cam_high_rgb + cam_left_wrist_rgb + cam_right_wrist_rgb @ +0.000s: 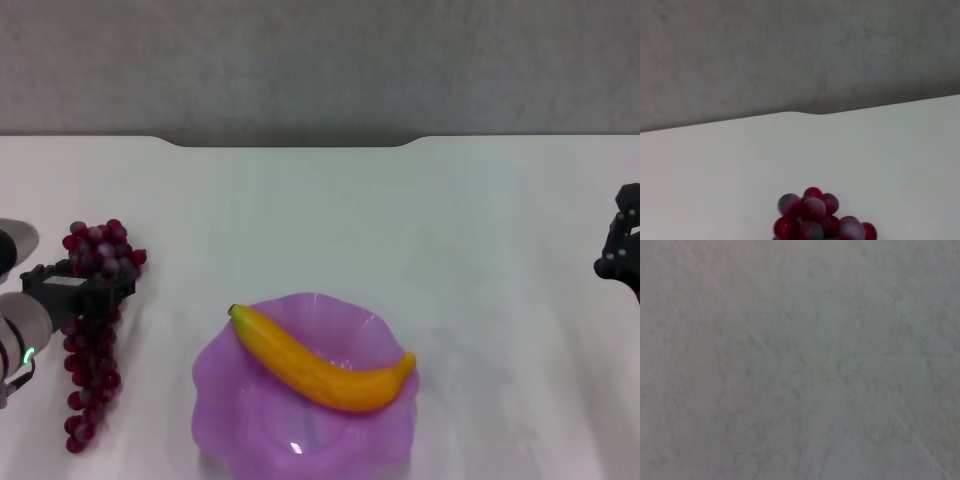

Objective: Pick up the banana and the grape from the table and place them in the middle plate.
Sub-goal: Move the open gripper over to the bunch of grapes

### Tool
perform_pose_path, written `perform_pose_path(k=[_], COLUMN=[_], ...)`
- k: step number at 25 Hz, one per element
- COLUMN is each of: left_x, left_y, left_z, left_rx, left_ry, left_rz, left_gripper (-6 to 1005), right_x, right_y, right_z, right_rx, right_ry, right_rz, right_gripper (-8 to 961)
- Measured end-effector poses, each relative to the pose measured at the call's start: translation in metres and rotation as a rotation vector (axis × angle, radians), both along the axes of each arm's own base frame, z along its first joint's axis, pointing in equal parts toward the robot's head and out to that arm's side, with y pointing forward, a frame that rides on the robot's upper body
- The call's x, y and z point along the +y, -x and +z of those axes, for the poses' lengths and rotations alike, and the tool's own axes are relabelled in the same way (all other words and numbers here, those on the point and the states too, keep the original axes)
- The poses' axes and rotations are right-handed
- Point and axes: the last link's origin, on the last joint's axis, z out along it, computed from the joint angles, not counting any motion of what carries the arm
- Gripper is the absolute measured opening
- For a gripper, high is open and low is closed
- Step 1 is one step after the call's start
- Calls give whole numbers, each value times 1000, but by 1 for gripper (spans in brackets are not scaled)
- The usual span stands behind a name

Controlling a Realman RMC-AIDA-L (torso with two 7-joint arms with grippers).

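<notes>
One banana (pixel 325 368) lies in the plate (pixel 230 400) at the near edge; the left gripper (pixel 78 287) straddles the grape (pixel 92 330) by the left edge, grip unclear; the right gripper (pixel 622 245) waits at the right edge, fingers unreadable.

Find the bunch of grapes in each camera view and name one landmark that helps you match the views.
Head view: the grape lies on the table at the left, beside the middle plate, with the left tool over its upper part.
Left wrist view: only the bunch's top shows, at the bottom edge.
Right wrist view: not in it.
Shared landmark: the table's notched far edge.
</notes>
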Motion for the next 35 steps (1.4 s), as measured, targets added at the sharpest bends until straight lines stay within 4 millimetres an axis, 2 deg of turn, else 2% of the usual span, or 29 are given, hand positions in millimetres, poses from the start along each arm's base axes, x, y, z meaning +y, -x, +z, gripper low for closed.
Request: perform_pose_path(k=[6,23,35], left_x=[-1,2,1], left_y=[0,18,14], left_z=[-4,-10,-20], left_rx=[12,43,54], left_ry=[12,5,47], left_rz=[-6,30,13], left_gripper=[878,877,878], right_x=[0,-3,-3], right_y=[0,2,2], right_z=[0,-3,-3], right_rx=[0,-2,-1], right_ry=[0,12,11], right_rz=[1,14,14], right_gripper=[-1,0,0])
